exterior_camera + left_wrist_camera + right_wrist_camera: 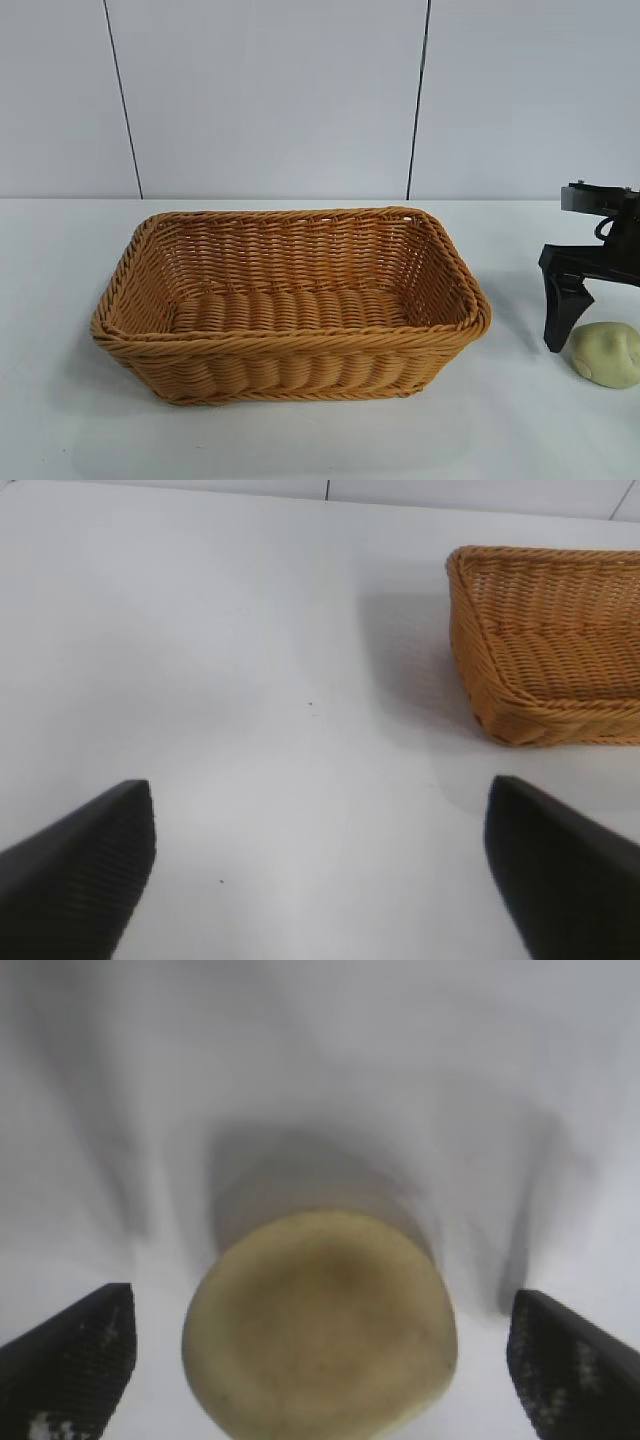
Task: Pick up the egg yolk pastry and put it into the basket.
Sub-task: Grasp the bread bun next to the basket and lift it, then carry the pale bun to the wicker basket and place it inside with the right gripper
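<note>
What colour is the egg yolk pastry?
Pale yellow-cream, slightly darker at the centre of the egg yolk pastry; clearest in the right wrist view.

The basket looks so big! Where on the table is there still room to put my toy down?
The table is bare left of the basket, and along the front edge below it. The basket's inside is free too. It is crowded on the right: the egg yolk pastry sits there with the right gripper straddling it, fingers open. The left gripper hangs open over bare table beside the basket.

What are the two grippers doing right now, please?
Left gripper: open, holding nothing, above bare table.
Right gripper: open, straddling the egg yolk pastry, not gripping.
</note>
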`<state>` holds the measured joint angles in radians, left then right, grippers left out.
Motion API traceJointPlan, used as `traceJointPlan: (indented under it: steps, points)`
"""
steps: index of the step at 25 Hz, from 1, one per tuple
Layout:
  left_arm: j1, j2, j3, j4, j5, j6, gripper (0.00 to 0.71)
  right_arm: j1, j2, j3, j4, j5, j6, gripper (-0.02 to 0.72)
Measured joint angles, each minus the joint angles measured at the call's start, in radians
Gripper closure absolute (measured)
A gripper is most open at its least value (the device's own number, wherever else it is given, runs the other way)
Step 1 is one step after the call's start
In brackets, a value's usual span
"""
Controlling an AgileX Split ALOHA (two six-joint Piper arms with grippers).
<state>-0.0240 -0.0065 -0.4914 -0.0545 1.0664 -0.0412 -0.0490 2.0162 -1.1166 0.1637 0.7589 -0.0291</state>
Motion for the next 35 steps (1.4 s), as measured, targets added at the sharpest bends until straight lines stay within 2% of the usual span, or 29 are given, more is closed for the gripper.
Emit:
traceJointPlan:
  steps: [1,3,6,11,16,20,26,32,35]
  points:
    - [0.0,0.0,0.0,0.0,0.0,0.0,0.02,0.0,0.0,0.0,0.0,0.002,0.0,0.386]
    - [0.0,0.0,0.0,0.0,0.0,0.0,0.02,0.0,-0.006,0.0,0.001,0.009,0.0,0.478]
    - [0.0,0.0,0.0,0.0,0.0,0.0,0.02,0.0,-0.028,0.0,-0.002,0.023,0.0,0.528]
    - [0.0,0.0,0.0,0.0,0.0,0.0,0.02,0.0,-0.107,-0.057,-0.007,0.112,0.0,0.536]
    - [0.0,0.0,0.0,0.0,0.0,0.0,0.02,0.0,-0.153,-0.222,-0.008,0.261,0.0,0.536]
    - [0.0,0.0,0.0,0.0,0.0,0.0,0.02,0.0,-0.158,-0.338,-0.008,0.339,0.0,0.536]
    - [0.0,0.0,0.0,0.0,0.0,0.0,0.02,0.053,-0.158,-0.425,-0.018,0.372,0.004,0.536]
    - [0.0,0.0,0.0,0.0,0.0,0.0,0.02,0.237,-0.158,-0.44,-0.019,0.36,0.029,0.536]
    - [0.0,0.0,0.0,0.0,0.0,0.0,0.02,0.343,-0.158,-0.44,-0.019,0.331,0.04,0.536]
